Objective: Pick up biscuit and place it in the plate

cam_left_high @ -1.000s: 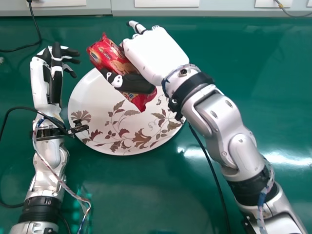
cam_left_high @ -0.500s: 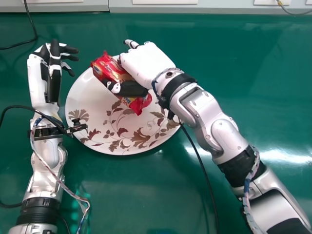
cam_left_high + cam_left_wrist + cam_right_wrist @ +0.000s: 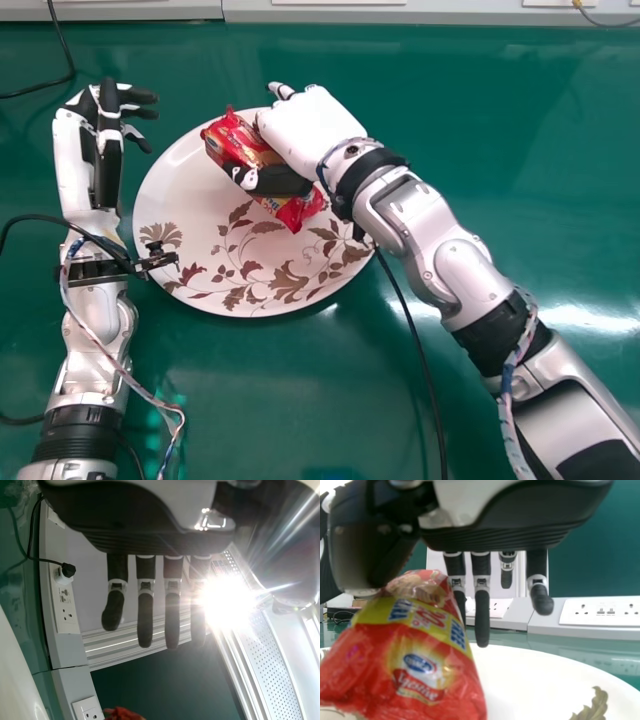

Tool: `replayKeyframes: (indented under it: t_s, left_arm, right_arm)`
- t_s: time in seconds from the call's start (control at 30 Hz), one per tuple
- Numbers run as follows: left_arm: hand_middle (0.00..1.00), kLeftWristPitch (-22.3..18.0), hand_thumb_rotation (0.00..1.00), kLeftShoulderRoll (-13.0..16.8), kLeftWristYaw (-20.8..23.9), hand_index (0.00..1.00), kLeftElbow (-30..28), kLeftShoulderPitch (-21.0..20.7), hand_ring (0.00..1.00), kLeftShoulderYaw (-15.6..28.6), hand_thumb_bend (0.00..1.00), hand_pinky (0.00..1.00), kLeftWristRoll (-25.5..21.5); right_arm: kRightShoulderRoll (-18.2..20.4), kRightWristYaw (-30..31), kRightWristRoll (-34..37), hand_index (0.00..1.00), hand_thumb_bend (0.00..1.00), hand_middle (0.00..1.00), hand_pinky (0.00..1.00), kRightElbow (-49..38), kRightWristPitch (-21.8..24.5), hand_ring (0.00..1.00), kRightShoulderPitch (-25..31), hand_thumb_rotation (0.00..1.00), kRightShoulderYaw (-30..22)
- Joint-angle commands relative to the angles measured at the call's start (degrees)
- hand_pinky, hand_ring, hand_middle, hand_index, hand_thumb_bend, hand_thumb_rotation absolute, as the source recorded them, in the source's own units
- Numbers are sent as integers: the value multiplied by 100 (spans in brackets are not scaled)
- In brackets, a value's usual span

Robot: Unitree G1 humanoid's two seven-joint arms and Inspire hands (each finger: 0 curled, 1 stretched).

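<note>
Biscuit packet (image 3: 236,143) clenched in right hand (image 3: 305,125), above leaf-patterned plate (image 3: 185,205), bold lettering in right wrist view, left hand (image 3: 107,125) with fingers loose.

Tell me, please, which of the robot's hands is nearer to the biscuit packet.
The right hand: it grips the biscuit packet over the plate. The left hand is apart from it, left of the plate.

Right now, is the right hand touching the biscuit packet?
Touching. The head view shows the right hand gripping the biscuit packet, its thumb lying across the wrapper.
</note>
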Motion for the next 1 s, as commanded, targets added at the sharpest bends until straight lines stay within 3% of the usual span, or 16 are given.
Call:
replayKeyframes:
  t_s: [0.0, 0.03, 0.1, 0.13, 0.2, 0.3, 0.4, 0.53, 0.73, 0.97]
  left_arm:
    - [54, -81, 97, -186, 37, 49, 452, 413, 48, -59, 78, 22, 46]
    - [54, -105, 97, -174, 42, 49, 481, 400, 48, -60, 79, 22, 60]
    - [53, -126, 97, -172, 38, 49, 509, 386, 47, -57, 79, 22, 49]
    - [53, -131, 97, -170, 36, 49, 521, 379, 47, -55, 79, 22, 44]
    - [54, -131, 97, -174, 35, 50, 518, 373, 48, -53, 80, 22, 35]
    - [54, -172, 98, -141, 39, 50, 574, 344, 48, -54, 80, 22, 64]
    - [55, -196, 98, -133, 21, 50, 602, 327, 49, -56, 80, 22, 47]
    - [57, -211, 97, -147, 18, 51, 623, 320, 50, -49, 79, 22, 14]
    - [59, -319, 96, -137, -28, 52, 719, 292, 52, -35, 78, 22, -50]
    - [67, -161, 93, -155, -79, 59, 608, 310, 60, 23, 81, 21, -226]
  right_arm:
    - [47, -193, -63, 49, 52, 47, 14, -43, 107, 21, -71, 0, 42]
    - [29, -223, -37, 53, 54, 47, 17, -64, 100, 25, -55, 0, 34]
    - [-75, -317, -57, 62, 81, 53, 30, -117, 39, 38, -27, 41, 53]
    - [-119, -372, -60, 66, 88, 56, 35, -134, 7, 44, -13, 52, 59]
    - [-166, -504, -44, 71, 97, 60, 42, -137, -23, 51, 12, 66, 57]
    - [-217, -554, -109, 76, 100, 62, 44, -157, 16, 53, 0, 78, 98]
    - [-208, -338, -61, 80, 100, 72, 50, -252, 114, 64, 2, 83, 84]
    - [-213, -198, -21, 84, 100, 77, 55, -366, 188, 71, 33, 85, 69]
    - [-233, -44, -42, 85, 100, 79, 54, -556, 333, 68, 65, 86, 19]
    - [-451, -35, 118, 85, 100, 82, 55, -1248, 641, 71, 456, 86, -477]
